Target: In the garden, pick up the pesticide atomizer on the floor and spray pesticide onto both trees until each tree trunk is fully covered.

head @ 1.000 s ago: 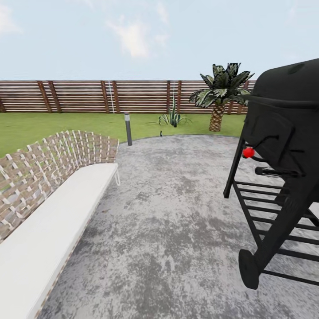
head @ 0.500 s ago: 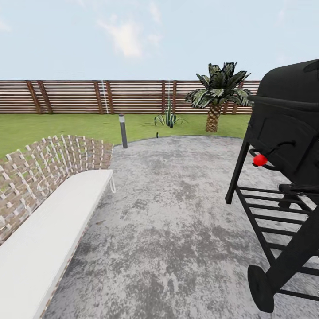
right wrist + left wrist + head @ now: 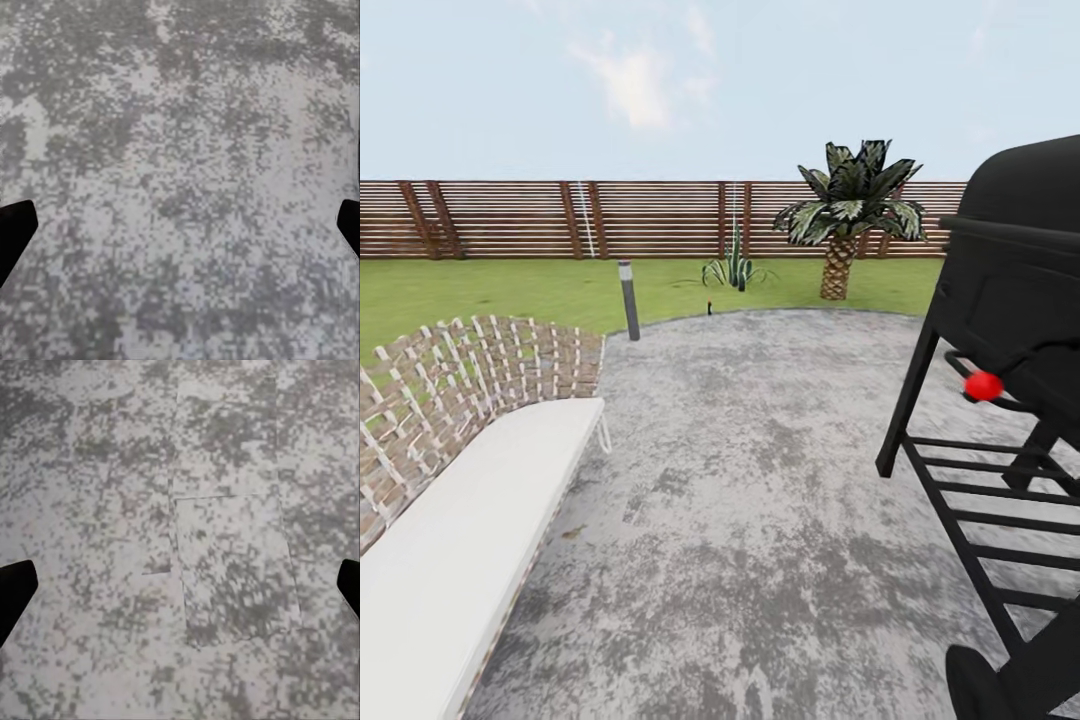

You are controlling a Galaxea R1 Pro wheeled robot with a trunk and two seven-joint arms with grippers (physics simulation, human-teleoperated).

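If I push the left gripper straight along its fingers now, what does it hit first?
Probably the mottled grey paving: the left gripper stands open, nothing lies between its fingertips, and that ground fills its line. How far off is unclear.

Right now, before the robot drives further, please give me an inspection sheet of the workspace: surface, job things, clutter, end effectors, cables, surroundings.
Surface: mottled grey paving, with green lawn beyond it.
Job's things: nothing seen of the atomizer or the two thick-trunked trees.
Clutter: black grill with a red knob at the right; woven bench with a white cushion at the left.
End effectors: left end effector open over the paving, holding nothing; right end effector open, holding nothing.
Cables: nothing seen.
Surroundings: brown slat fence, short palm, spiky plant, grey post lamp.
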